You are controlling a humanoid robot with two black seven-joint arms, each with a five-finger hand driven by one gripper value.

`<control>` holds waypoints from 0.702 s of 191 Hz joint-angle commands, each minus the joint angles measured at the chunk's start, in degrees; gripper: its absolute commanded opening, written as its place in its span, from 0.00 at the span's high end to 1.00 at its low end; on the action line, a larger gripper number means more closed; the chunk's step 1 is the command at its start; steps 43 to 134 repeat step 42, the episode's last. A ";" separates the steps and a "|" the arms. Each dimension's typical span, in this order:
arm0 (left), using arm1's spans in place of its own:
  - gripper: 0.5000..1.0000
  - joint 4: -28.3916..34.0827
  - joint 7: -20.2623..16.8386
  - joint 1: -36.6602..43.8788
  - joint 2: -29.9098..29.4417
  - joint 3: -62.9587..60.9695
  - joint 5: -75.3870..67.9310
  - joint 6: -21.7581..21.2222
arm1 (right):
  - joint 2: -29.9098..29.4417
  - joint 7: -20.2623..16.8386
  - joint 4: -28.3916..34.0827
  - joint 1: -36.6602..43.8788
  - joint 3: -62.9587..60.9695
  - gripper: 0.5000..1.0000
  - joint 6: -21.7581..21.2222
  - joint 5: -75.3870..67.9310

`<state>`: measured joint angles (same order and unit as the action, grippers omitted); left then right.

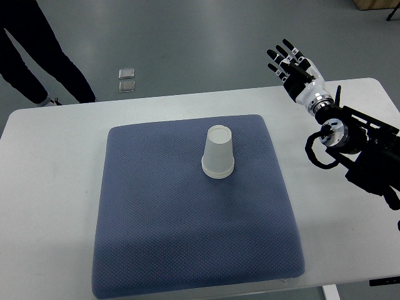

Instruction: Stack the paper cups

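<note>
Blue pad [187, 231]: it was spread across the middle of the white tabletop [44, 187], its near edge close to the robot's side, with nothing lying on its near half.

Paper cups [218, 153]: they were seen upside down near the middle of the pad, toward its far half, rim down; a doubled rim line at the base suggested one cup already nested over another, though that could not be told for sure.

Right robot hand [292, 65]: it was held up beyond the pad's far right corner, fingers spread apart, nothing gripped, well apart from the cups.

Left arm: none was seen.

Step in hand: judged as a release or a retreat with the stack standing; no loose cup was seen.

How to do it well: the hand would best be kept high and clear of the stack so that the light cups are not knocked over on the soft pad.

Far floor: a person's legs [44, 62] and two small squares [127, 80] were noted beyond the tabletop.
</note>
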<state>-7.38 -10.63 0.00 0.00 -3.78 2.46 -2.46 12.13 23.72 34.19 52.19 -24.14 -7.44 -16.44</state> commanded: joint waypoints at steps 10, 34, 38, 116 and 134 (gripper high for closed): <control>0.00 0.00 0.00 0.00 0.00 0.00 0.00 0.00 | -0.18 0.80 0.00 -0.07 -0.03 0.17 0.06 0.18; 0.00 0.00 0.00 0.00 0.00 0.00 0.00 0.00 | -0.26 1.94 0.00 0.02 -0.03 0.17 1.11 0.18; 0.00 0.00 0.00 0.00 0.00 0.00 0.00 0.00 | -0.26 2.29 0.00 0.02 -0.12 0.17 1.72 0.18; 0.00 0.00 0.00 0.00 0.00 0.00 0.00 0.00 | -0.35 2.73 0.00 0.02 -0.12 0.17 2.34 -0.08; 0.00 0.00 0.00 0.00 0.00 0.00 0.00 0.00 | -0.35 2.73 0.00 0.02 -0.12 0.17 2.34 -0.08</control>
